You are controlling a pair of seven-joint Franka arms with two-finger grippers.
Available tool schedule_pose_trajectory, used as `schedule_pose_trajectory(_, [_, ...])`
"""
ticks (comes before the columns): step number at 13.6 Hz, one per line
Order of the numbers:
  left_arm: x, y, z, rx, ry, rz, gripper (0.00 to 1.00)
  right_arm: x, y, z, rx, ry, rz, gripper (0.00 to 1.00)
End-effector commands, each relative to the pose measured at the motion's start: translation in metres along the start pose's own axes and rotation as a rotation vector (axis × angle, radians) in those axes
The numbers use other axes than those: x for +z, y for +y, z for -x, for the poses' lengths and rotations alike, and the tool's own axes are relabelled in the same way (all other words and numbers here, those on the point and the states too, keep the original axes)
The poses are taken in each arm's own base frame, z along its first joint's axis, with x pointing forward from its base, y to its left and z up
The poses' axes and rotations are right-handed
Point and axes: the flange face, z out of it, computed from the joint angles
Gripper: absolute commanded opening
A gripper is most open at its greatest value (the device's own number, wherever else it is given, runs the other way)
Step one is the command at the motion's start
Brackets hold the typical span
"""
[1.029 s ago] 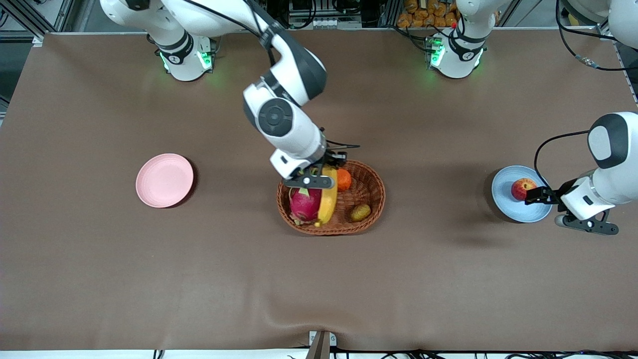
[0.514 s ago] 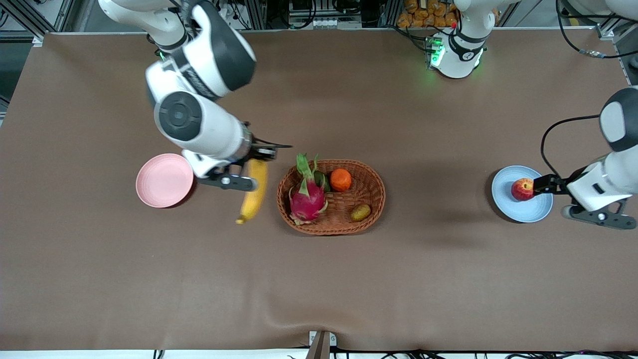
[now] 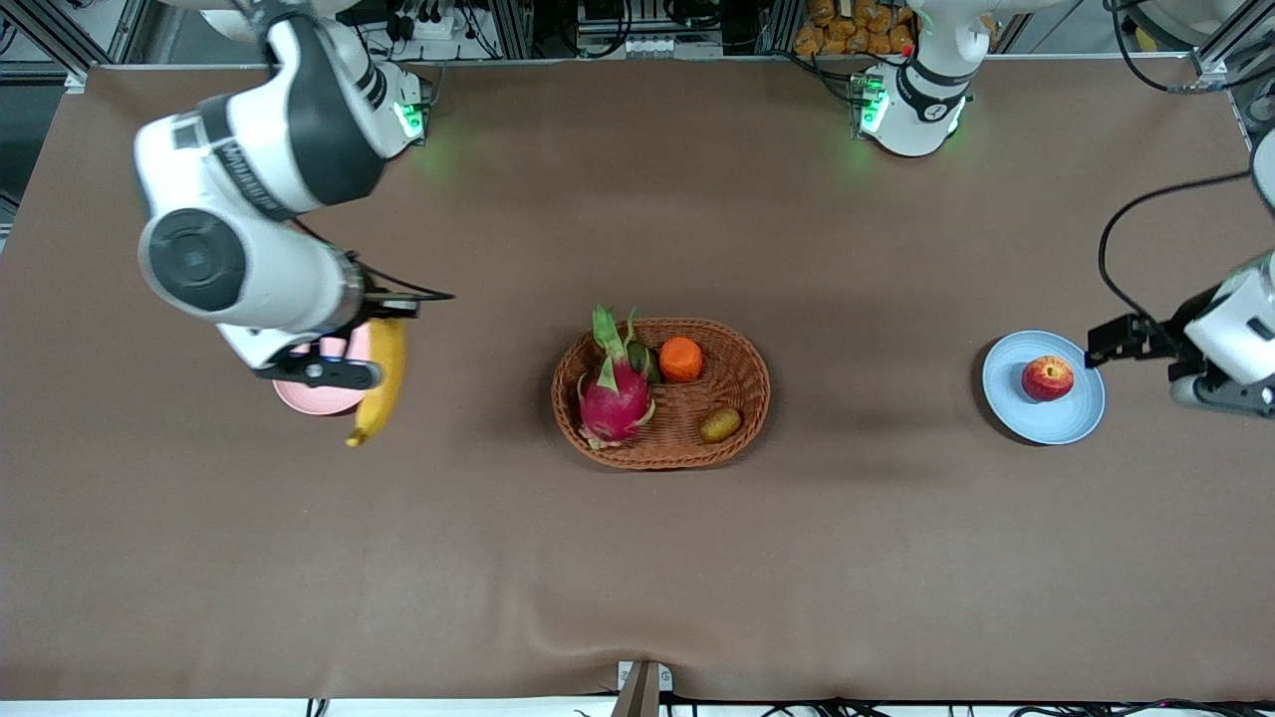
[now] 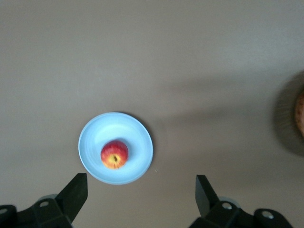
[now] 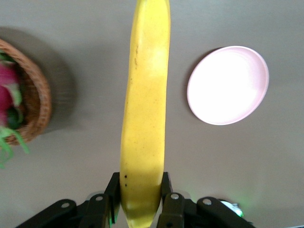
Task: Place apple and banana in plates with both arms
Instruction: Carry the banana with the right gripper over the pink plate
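Observation:
The yellow banana (image 3: 379,383) hangs from my right gripper (image 3: 383,321), which is shut on one end of it, over the edge of the pink plate (image 3: 304,400). The arm hides most of that plate. In the right wrist view the banana (image 5: 145,109) runs straight out from the right gripper (image 5: 140,190), with the pink plate (image 5: 228,85) beside it, bare. The red apple (image 3: 1047,378) lies on the blue plate (image 3: 1071,423). My left gripper (image 3: 1121,339) hovers open just off that plate's rim. Its wrist view shows the apple (image 4: 114,154) on the blue plate (image 4: 137,137) ahead of the open left gripper (image 4: 140,185).
An oval wicker basket (image 3: 742,398) sits mid-table holding a pink dragon fruit (image 3: 611,398), an orange (image 3: 681,358) and a kiwi (image 3: 719,425). The brown cloth lies bare between the basket and each plate.
My right arm lifted the banana out of the basket and swung it across to above the pink plate. My left gripper drew back from the apple, which stays on the blue plate.

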Motion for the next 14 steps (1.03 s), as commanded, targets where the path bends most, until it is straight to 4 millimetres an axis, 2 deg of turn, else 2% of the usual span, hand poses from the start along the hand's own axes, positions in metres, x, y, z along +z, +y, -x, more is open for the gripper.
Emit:
schedule_pose_trajectory(1, [-0.038, 0.006, 0.030, -0.094, -0.015, 0.021, 1.00, 0.012, 0.039, 0.010, -0.024, 0.001, 0.039, 0.00])
schedule_pose_trajectory(4, [-0.075, 0.013, 0.061, -0.137, -0.032, 0.021, 1.00, 0.037, 0.069, 0.007, -0.027, 0.015, 0.058, 0.00])
schedule_pose_trajectory(7, [-0.098, 0.014, 0.085, -0.142, -0.052, 0.026, 1.00, 0.074, 0.106, 0.006, -0.065, 0.046, 0.057, 0.00])
schedule_pose_trajectory(10, [-0.101, 0.014, 0.084, -0.142, -0.045, 0.020, 1.00, 0.111, 0.139, -0.004, -0.112, 0.058, 0.045, 0.00])
schedule_pose_trajectory(14, [-0.113, 0.019, 0.081, -0.153, -0.014, 0.012, 1.00, 0.177, 0.176, -0.014, -0.165, 0.105, 0.019, 0.00])
